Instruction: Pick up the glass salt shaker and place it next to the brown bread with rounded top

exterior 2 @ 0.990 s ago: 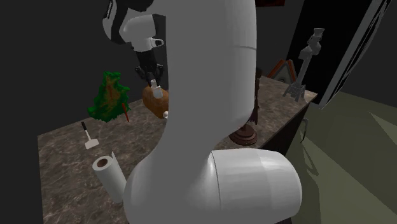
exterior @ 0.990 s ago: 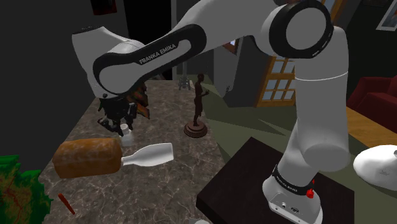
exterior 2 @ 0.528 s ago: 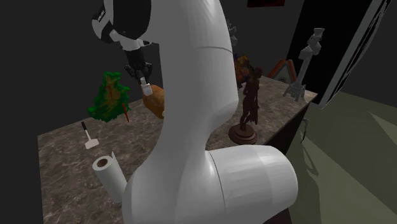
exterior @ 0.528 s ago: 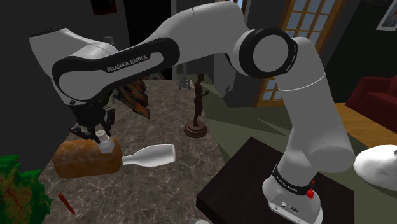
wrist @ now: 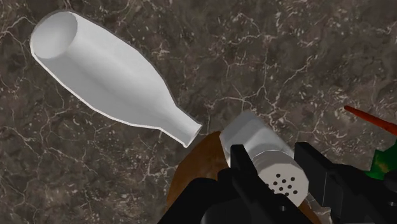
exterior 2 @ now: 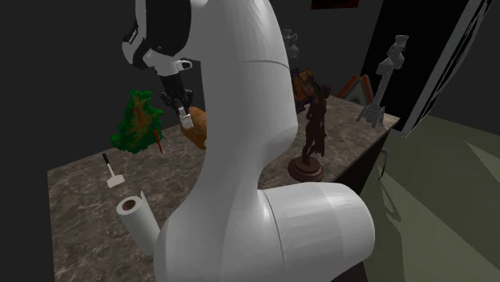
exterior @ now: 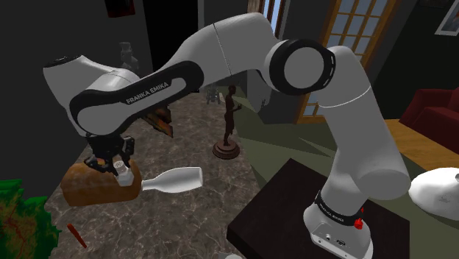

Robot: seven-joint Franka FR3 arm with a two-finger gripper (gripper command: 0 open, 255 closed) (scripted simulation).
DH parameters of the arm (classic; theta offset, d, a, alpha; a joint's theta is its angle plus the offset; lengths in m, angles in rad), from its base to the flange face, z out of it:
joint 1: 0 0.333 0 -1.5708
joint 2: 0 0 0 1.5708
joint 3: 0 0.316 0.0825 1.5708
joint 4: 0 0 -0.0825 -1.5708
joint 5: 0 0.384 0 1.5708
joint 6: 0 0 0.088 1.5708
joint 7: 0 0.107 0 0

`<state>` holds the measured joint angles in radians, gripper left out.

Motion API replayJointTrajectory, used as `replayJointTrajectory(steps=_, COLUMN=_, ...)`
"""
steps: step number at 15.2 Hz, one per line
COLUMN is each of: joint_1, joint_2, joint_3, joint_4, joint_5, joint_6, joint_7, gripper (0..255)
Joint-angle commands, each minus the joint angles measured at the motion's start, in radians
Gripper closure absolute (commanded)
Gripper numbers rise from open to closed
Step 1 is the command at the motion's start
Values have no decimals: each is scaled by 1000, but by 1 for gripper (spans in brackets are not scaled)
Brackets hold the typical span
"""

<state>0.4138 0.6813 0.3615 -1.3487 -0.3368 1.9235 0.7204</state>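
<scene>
My black gripper (exterior: 120,171) (wrist: 275,167) is shut on a pale salt shaker (wrist: 262,151) with a perforated cap, held just above the near end of the brown rounded bread loaf (exterior: 92,185) on the marble counter. In the wrist view the fingers (wrist: 240,167) clasp the shaker by its cap end, with the loaf (wrist: 198,162) showing beneath it. In the second exterior view the gripper (exterior 2: 179,110) hangs with the shaker (exterior 2: 185,118) over the loaf (exterior 2: 196,128), partly hidden by the arm.
A white bottle-shaped vase (exterior: 173,179) (wrist: 108,73) lies on its side beside the loaf. A dark figurine (exterior: 227,125) stands further back. A green plant (exterior: 22,217), a red chilli (exterior: 76,235), a paper roll (exterior 2: 139,220) and a small spatula (exterior 2: 112,174) are also on the counter.
The gripper carried the shaker toward the shoulder view's left and down, from beside the framed picture to just over the loaf's near end.
</scene>
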Motion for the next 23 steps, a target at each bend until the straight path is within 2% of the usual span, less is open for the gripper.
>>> replayJointTrajectory(steps=1, joint_1=2, joint_2=10, joint_3=-2, joint_4=-7, joint_5=-4, joint_6=17, joint_7=4, gripper=255)
replayJointTrajectory(steps=23, joint_1=18, joint_2=160, joint_3=-41, joint_4=-57, joint_5=-57, joint_6=211, joint_7=47, gripper=255)
